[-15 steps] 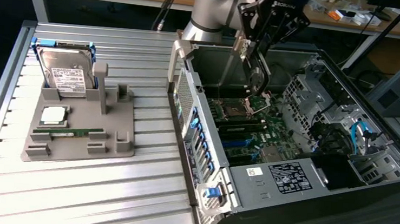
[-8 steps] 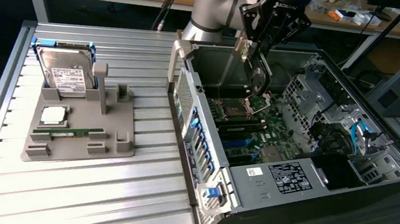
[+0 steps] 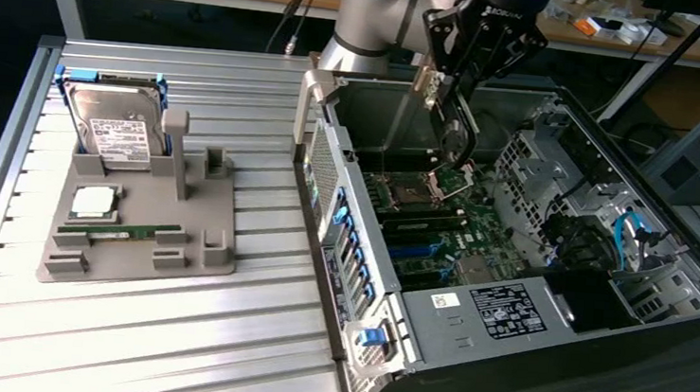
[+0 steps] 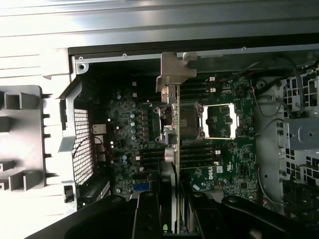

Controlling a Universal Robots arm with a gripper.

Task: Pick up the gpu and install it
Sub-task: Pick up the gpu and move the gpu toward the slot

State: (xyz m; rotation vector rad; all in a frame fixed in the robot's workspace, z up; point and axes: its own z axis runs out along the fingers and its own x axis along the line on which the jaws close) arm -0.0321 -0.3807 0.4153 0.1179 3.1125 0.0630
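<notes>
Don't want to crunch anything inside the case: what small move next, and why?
Probably a small sideways shift before any descent: the hand grips the thin dark circuit card with a pale metal edge, and it hangs right over the square metal-framed processor socket on the green motherboard.

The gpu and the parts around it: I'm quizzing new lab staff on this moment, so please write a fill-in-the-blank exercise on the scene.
1. The hand is shut on the ___, held edge-on over the open computer case.
2. The hard drive stands on the gray tray at the exterior view's ___ of the case.
3. The green ___ lies inside the case, below the hand.
Missing words: gpu; left; motherboard.
</notes>
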